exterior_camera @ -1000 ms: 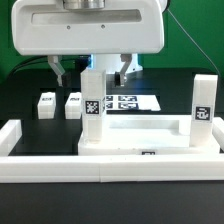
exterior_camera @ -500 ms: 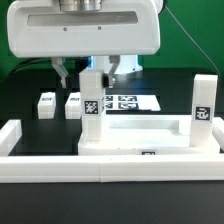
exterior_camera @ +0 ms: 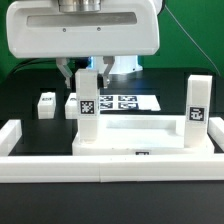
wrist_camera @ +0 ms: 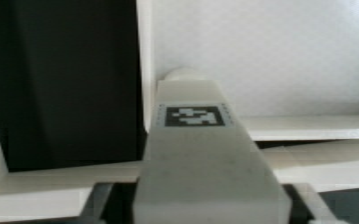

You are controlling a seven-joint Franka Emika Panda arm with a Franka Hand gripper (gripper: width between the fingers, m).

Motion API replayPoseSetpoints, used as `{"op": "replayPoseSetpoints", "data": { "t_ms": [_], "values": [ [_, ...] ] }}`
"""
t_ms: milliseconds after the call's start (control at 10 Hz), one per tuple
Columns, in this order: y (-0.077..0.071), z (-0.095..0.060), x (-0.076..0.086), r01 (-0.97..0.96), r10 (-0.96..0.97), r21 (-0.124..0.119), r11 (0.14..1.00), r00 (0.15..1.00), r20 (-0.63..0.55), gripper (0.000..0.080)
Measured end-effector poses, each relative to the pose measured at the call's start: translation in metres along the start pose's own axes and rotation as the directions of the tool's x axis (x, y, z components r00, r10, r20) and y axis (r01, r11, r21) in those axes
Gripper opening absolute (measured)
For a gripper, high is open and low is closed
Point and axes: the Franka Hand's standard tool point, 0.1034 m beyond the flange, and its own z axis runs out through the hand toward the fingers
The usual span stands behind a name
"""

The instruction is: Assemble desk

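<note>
The white tabletop panel (exterior_camera: pixel 135 135) lies flat with its rim up behind the border wall. A square leg (exterior_camera: pixel 197 112) stands upright at its corner on the exterior view's right. A second leg (exterior_camera: pixel 87 108) stands upright at the corner on the exterior view's left. My gripper (exterior_camera: pixel 88 72) is shut on the top of this second leg, one finger on each side. In the wrist view the tagged leg (wrist_camera: pixel 197 140) fills the space between my dark fingers (wrist_camera: pixel 105 203), with the tabletop (wrist_camera: pixel 265 50) beyond it. One loose leg (exterior_camera: pixel 46 104) lies on the black table, another (exterior_camera: pixel 70 103) half hidden beside it.
The marker board (exterior_camera: pixel 128 102) lies flat behind the tabletop. The long low white border wall (exterior_camera: pixel 100 168) runs along the front, with side pieces (exterior_camera: pixel 10 138) at both ends. A green backdrop stands behind the arm.
My fingers have closed in from wide apart onto the upright leg. The leg, tabletop and the other standing leg have shifted slightly toward the exterior view's left.
</note>
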Motion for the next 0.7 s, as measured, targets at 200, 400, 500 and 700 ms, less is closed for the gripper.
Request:
{"op": "replayPoseSetpoints", "data": {
  "t_ms": [200, 400, 500, 700],
  "values": [
    [-0.0003, 0.0003, 0.0001, -0.142, 0.142, 0.005, 0.99, 0.99, -0.001, 0.029],
    [-0.0003, 0.001, 0.0006, -0.383, 0.383, 0.037, 0.923, 0.924, 0.002, 0.029],
    [-0.002, 0.0011, 0.0007, -0.484, 0.484, 0.047, 0.874, 0.875, 0.01, 0.029],
    [-0.0068, 0.0017, 0.0006, -0.678, 0.677, 0.061, 0.733, 0.735, 0.033, 0.029]
  ]
}}
